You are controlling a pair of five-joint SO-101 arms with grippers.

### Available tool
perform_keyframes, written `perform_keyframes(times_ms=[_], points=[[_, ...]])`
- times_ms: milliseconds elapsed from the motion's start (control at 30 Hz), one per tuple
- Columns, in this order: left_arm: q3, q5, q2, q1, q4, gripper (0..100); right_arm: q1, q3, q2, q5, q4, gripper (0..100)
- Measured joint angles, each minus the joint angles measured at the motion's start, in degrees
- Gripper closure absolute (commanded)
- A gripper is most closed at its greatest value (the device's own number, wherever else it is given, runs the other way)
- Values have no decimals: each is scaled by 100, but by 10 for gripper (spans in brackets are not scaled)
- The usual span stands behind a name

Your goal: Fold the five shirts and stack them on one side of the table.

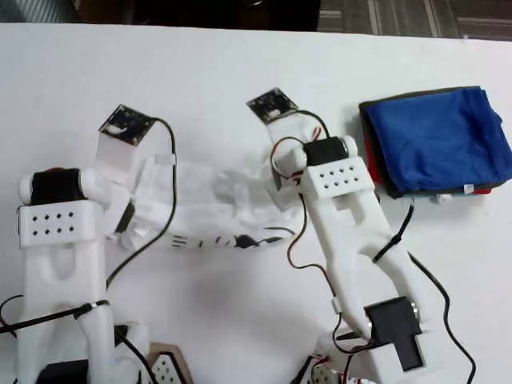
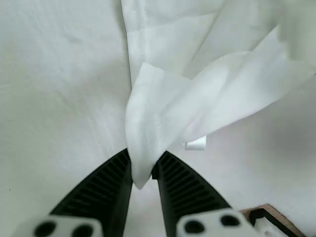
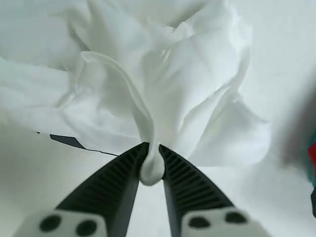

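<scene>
Two sets of fingers grip one white shirt, which lies crumpled in a band across the counter between the two arms.

At the left, the left arm stands over the shirt's left end. The left fingers are clenched on a folded edge of the white cloth. The fold is pinched between the two black ribbed tips, with its corner poking out just behind them. The rest of the fabric fans out beyond the tips. A hemmed strip of the same shirt lies farther ahead of these fingers.

From there the shirt runs rightward, bunched and wrinkled. A dark printed pattern runs along its near edge, about midway between the two sets of fingers.

The right arm stands over the shirt's right end. The right fingers are likewise clamped on a thin ridge of white cloth. The ridge passes between the tips and ends in a rounded fold just behind them. Ahead of the tips the fabric heaps up in loose folds, and a sliver of the dark print shows off to one side of the fingers.

Farther right, on the outer side of the right fingers and near that arm's wrist, a stack of folded shirts sits on the counter. A blue shirt lies on top, with a dark layer and a red edge showing beneath it.
</scene>
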Motion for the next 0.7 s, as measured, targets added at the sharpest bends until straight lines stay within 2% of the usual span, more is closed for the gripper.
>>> perform_keyframes(times_ms=[167, 300, 500, 700], points=[[-18, 0, 0, 0, 0, 973, 44, -229, -800, 466, 105, 978], [-264, 18, 0, 0, 26, 973, 176, -308, -1749, 563, 123, 978], [-1222, 220, 0, 0, 659, 973, 765, -308, -2488, 580, -79, 979], [-2338, 985, 0, 0, 1073, 973, 1152, -308, -3244, 589, -97, 979]])
